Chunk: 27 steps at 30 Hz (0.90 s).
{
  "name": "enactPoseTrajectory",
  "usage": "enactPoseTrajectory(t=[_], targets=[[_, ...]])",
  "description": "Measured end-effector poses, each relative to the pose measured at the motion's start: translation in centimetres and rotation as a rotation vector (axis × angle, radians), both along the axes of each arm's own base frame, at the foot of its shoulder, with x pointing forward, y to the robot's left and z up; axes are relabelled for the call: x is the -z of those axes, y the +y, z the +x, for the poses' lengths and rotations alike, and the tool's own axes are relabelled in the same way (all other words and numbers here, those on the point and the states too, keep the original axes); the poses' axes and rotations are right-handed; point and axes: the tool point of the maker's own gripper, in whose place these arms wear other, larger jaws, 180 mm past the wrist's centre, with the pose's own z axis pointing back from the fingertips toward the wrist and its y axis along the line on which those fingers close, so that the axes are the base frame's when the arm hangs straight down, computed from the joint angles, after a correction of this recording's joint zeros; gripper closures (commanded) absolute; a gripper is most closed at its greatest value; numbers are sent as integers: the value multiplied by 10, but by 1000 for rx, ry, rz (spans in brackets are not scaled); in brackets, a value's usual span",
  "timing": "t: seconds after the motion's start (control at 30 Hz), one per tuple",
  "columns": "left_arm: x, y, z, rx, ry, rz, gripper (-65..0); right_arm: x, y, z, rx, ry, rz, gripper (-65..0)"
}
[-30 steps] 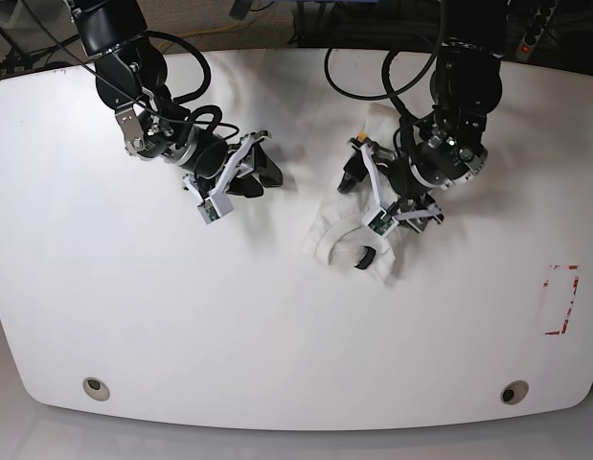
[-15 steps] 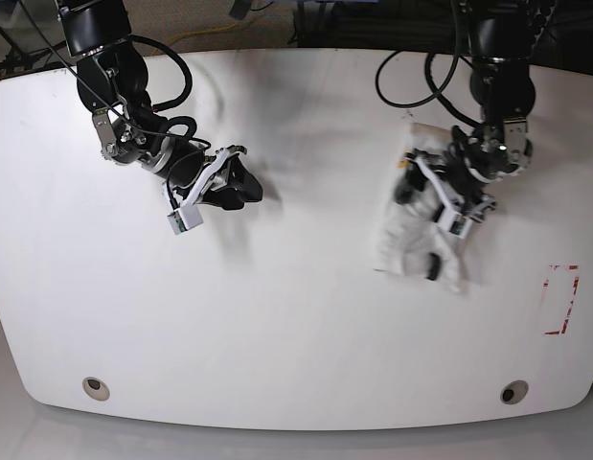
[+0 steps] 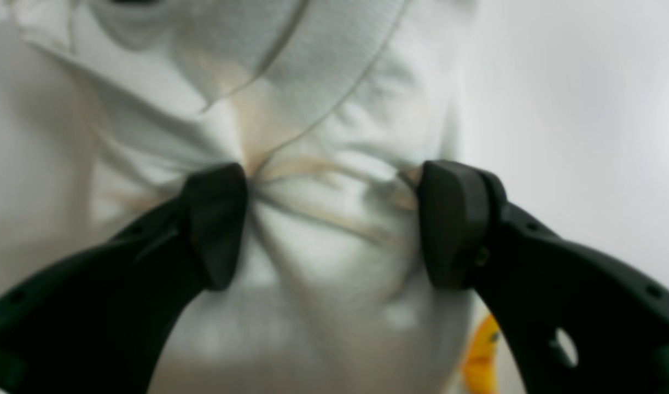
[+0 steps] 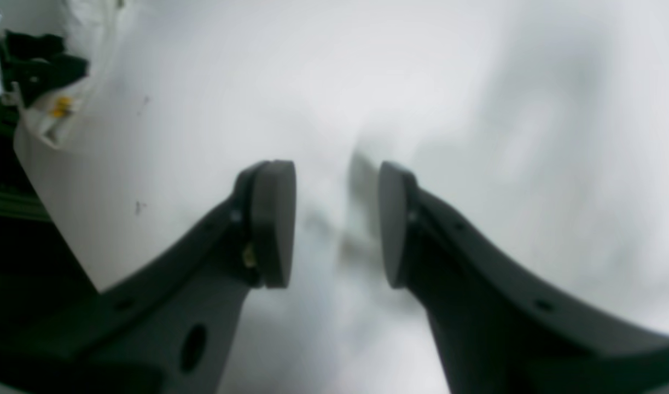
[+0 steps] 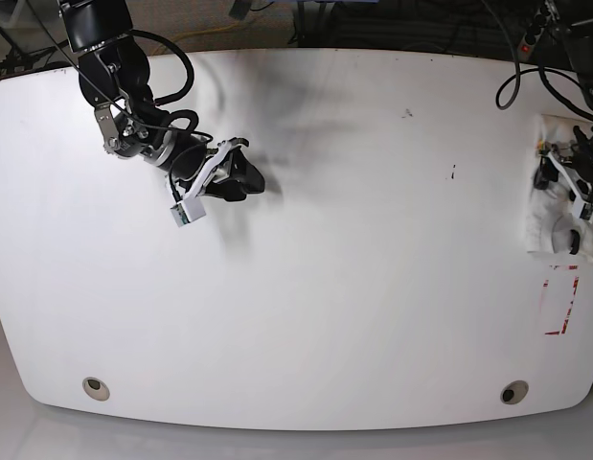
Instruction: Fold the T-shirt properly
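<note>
1. Over on the left of the base view, the right pincer (image 5: pixel 240 175) hangs well above the desk (image 5: pixel 306 316) with nothing near it. Its own camera shows the two dark pads part-way apart with only bare surface between them, so it holds nothing. I'd judge it is parked there to stay out of the other arm's way.

2. The desk is a broad, smooth white slab with rounded corners and two round metal grommets near the front edge. A few small dark specks mark it towards the right.

3. At the far right edge sits the T-shirt (image 5: pixel 550 213), bunched into a compact white bundle, not spread flat. A red-outlined rectangle (image 5: pixel 560 299) lies on the desk just below it.

4. The left pincer (image 3: pixel 334 224) is clamped on that bundle, its jaws standing wide with a thick wad of cloth gathered between them. Creases radiate from the left pad, which suggests a firm pinch.

5. Up close the fabric is soft white cotton, its ribbed collar band (image 3: pixel 290 49) above the pads and a scrap of yellow print (image 3: pixel 479 358) at the bottom.
</note>
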Motion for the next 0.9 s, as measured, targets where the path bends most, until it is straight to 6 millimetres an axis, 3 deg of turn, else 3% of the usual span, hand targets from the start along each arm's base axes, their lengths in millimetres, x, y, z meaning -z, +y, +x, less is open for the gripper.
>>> enactPoseTrajectory(t=[0.17, 0.3, 0.4, 0.5, 0.6, 0.77, 0.8, 0.9], targets=[[-14, 41, -21, -13, 60, 112, -457, 2, -2, 0, 0, -11, -22, -231], [-35, 46, -14, 6, 22, 167, -457, 15, -7, -7, -12, -16, -102, -231], [-61, 27, 6, 80, -59, 198, -457, 17, -8, -11, -34, -30, -153, -231], [-90, 9, 17, 134, -100, 261, -457, 5, -6, -7, -45, -105, -187, -231], [-115, -5, 22, 91, -208, 274, -457, -10, -23, 0, 7, -201, -221, -231], [-119, -57, 32, 21, -375, 197, -457, -16, -70, 17, 140, -322, -410, -231], [-119, -74, 38, 22, -434, 141, -457, -21, -75, 23, 171, -366, -425, -231], [-116, -96, 48, -56, -582, 26, -457, -27, -86, 31, 251, -457, -443, -233]])
